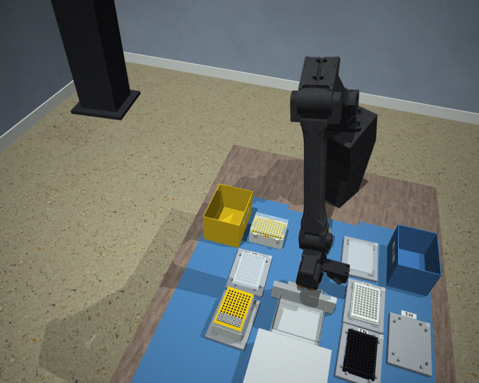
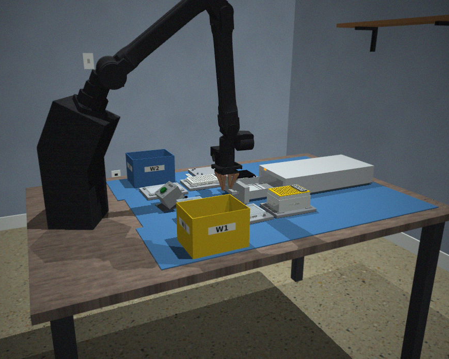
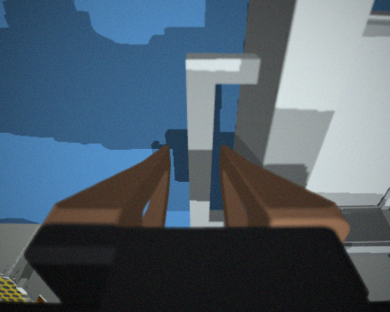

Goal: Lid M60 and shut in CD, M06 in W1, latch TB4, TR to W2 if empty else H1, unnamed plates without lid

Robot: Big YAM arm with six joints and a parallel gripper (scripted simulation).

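Observation:
My gripper is partly open and straddles the grey handle on the front of cooler CD's drawer, with gaps on both sides. The drawer stands pulled out and its pale floor is bare. The clear plate lies in its nest. The white plate has no lid. The lid lies on the lid park. Tip box TB4 has its lid shut. Tip rack TR holds some tips.
Yellow bin W1 and blue bin W2 stand upright. A black plate lies beside the cooler housing. Nest H1 holds nothing. The green DONE key sits between the bins.

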